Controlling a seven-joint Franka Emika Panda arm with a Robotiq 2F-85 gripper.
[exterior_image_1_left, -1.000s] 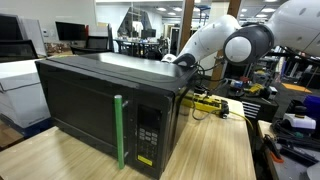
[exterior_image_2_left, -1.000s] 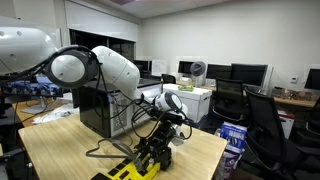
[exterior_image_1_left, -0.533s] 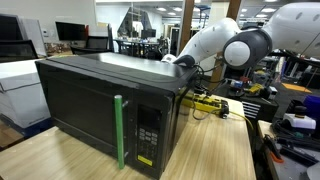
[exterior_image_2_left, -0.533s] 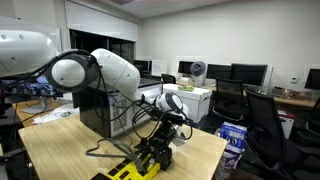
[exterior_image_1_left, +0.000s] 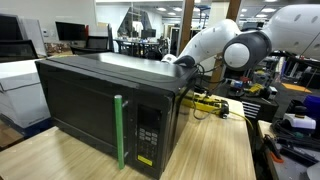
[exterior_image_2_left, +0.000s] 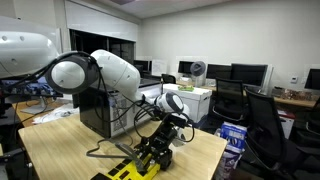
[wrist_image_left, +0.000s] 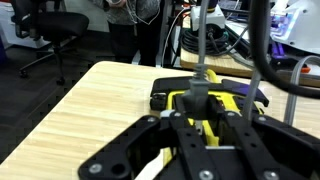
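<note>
1 gripper (wrist_image_left: 207, 120) hangs behind the microwave (exterior_image_1_left: 100, 100), jaws narrowed around a grey plug just over a yellow-black power strip that lies flat on the table (wrist_image_left: 90, 120), suiting a nearly level approach; actual grasp cannot be told.

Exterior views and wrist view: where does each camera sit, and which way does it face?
Exterior view: in front of the black microwave, facing its door and green handle; the arm shows behind it.
Exterior view: behind the microwave, facing its rear; the arm bends the gripper down over a yellow-and-black device.
Wrist view: on the wrist, looking down past the fingers at that device on the wooden table.
Shared: both exterior views show the microwave and arm; all three show the device and table.
</note>
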